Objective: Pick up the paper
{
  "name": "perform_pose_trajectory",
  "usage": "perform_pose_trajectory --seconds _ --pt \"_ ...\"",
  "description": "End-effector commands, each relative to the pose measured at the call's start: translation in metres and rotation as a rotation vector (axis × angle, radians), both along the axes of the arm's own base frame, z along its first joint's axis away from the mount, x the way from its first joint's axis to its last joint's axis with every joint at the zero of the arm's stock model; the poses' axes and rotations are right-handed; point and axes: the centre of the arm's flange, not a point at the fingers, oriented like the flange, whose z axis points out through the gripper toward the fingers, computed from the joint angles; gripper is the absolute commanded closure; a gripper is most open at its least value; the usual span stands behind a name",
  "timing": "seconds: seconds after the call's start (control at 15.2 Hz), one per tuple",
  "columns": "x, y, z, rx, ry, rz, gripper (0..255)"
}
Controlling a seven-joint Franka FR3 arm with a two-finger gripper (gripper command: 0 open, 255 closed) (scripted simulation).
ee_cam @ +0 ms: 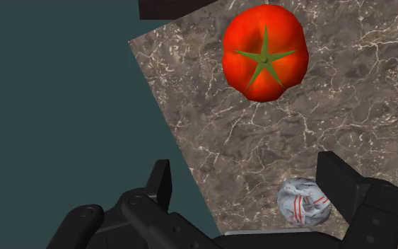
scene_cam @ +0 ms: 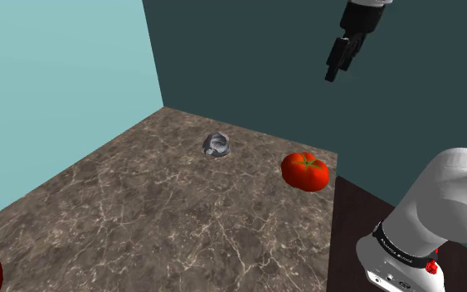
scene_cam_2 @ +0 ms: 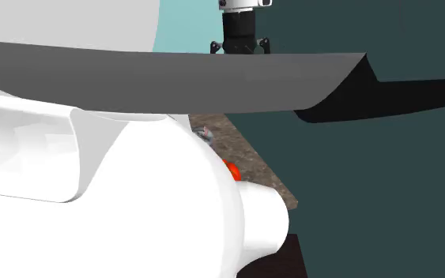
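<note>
**Free air above, one obstacle aside**

Open air separates the end effector (scene_cam: 333, 75), high up, from the desk (scene_cam: 140, 216). Bare marble rings the crumpled paper (scene_cam: 216, 145); the tomato (scene_cam: 305, 171) sits well apart, toward the shoulder view's right.

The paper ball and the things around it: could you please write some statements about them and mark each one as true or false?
1. The tool is holding the paper ball. False: the tool hangs open, high above the table, and the ball lies on the table.
2. The tomato lies close to an edge of the table. True.
3. The paper ball rests on top of the tomato. False: the two lie apart, both on the table.
4. The table has a brown, marbled surface. True.
</note>
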Motion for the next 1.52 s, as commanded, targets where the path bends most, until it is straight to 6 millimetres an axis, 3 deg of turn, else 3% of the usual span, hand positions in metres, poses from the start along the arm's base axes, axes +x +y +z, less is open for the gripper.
perform_pose_trajectory --seconds 0.0,0.73,1.45 --pt "0.000 0.000 0.000 0.000 0.000 0.000 0" --pt "0.120 0.026 -0.078 0.036 0.026 0.196 0" --pt "0.230 0.078 -0.157 0.072 0.051 0.391 0"
